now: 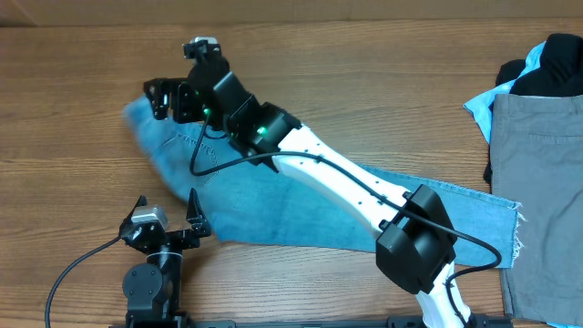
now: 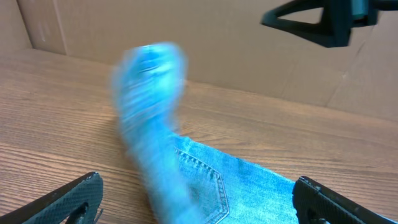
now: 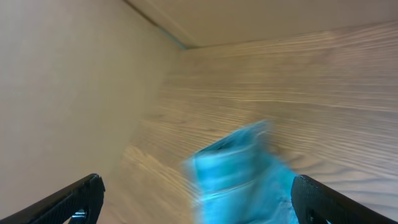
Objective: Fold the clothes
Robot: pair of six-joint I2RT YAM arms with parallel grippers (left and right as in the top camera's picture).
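Note:
The light-blue denim jeans (image 1: pixel 273 205) lie spread across the table from far left to right, hem at the right. My right gripper (image 1: pixel 155 100) hangs over the jeans' far-left end, open, with a blurred fold of denim (image 3: pixel 239 171) below and between its fingers (image 3: pixel 196 199). My left gripper (image 1: pixel 167 205) is open and empty at the jeans' near-left edge. In the left wrist view its fingers (image 2: pixel 196 199) frame a stitched back pocket (image 2: pixel 202 183) and a raised, blurred lump of denim (image 2: pixel 149 93). The right gripper (image 2: pixel 317 18) shows above.
Grey trousers (image 1: pixel 542 182) lie at the right edge, with a black garment (image 1: pixel 556 68) and a pale blue one (image 1: pixel 478 109) under them. A cardboard wall (image 2: pixel 249 43) stands along the table's far side. The right arm (image 1: pixel 337 178) stretches across the jeans.

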